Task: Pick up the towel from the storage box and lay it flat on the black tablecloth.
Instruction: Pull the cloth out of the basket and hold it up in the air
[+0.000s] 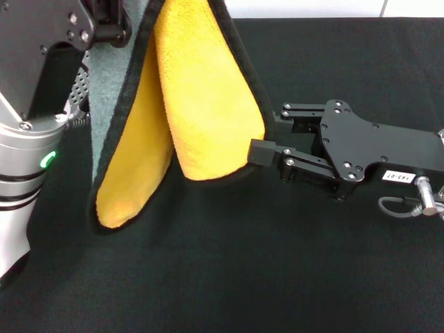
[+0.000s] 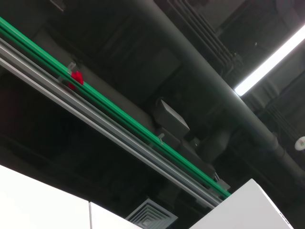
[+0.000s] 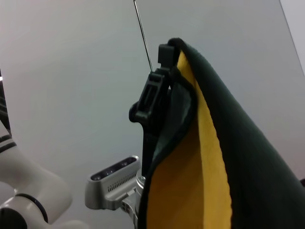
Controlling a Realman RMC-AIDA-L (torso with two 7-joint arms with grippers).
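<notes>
The towel (image 1: 201, 97) hangs in the air over the black tablecloth (image 1: 229, 270), folded lengthwise, with its yellow-orange face showing and a grey strip along the left. Its top runs out of the head view beside my left gripper (image 1: 111, 24), which holds it up. My right gripper (image 1: 267, 132) reaches in from the right at the towel's lower right black edge. It is open, with one finger pad (image 1: 262, 152) against the hem. The right wrist view shows a black finger (image 3: 156, 95) alongside the towel (image 3: 205, 157). The perforated housing of my left wrist camera peeks out behind my left arm.
My left arm's silver and white housing (image 1: 28, 159) fills the left edge of the head view. A white wall strip (image 1: 312, 8) runs beyond the cloth's far edge. The left wrist view shows only the ceiling, with a green rail (image 2: 119, 112) and a light.
</notes>
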